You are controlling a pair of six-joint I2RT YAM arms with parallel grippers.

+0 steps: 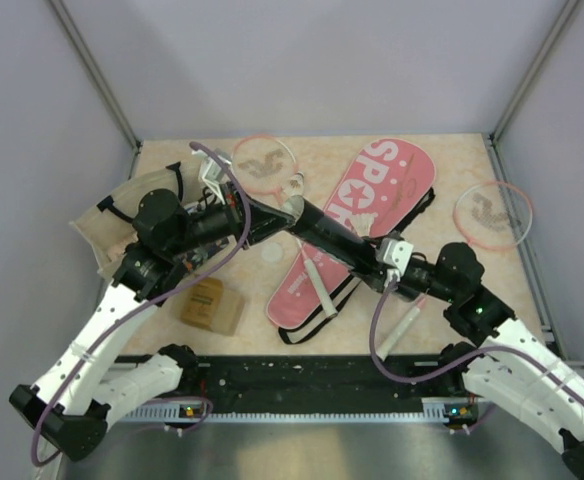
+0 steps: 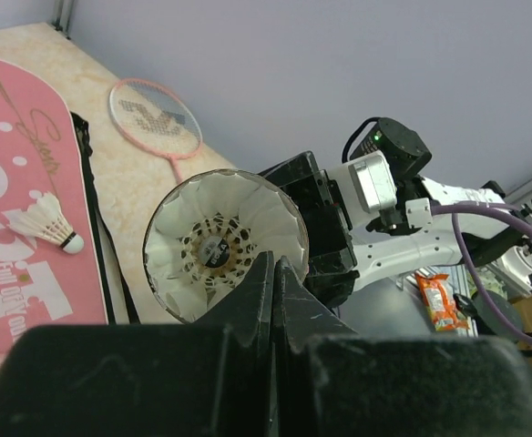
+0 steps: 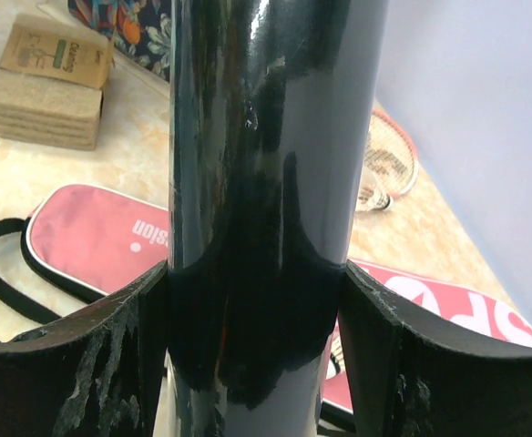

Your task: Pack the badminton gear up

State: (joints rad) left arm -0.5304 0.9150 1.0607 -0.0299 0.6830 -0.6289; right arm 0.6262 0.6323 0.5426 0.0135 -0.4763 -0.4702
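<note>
The pink racket-shaped "SPORT" cover with a black strap (image 1: 392,185) lies flat and diagonal, and every place here is given from it. Above its middle the black cylindrical tube (image 1: 330,236) is held in the air, crossing the cover. The right gripper (image 3: 255,271) is clamped around that tube, one finger pressed against each side of its glossy wall. The tube's open mouth faces the left gripper (image 2: 273,271), and white feather shuttlecocks nested inside (image 2: 219,250) show at the opening. The left gripper's fingers are pressed fully together with nothing visible between them. Their tips sit at the lower rim of the mouth; I cannot tell whether they touch it.

A loose white feather shuttlecock (image 2: 52,225) rests on the cover beside its lettering. One pink-rimmed racket with a white shaft (image 1: 267,163) has its head just left of the cover's wide end. The second pink-rimmed racket (image 1: 492,214) lies well to the cover's right. A small brown cardboard box (image 1: 212,305) sits left of the cover's narrow end. A beige tote bag with black handles (image 1: 137,188) lies further left.
</note>
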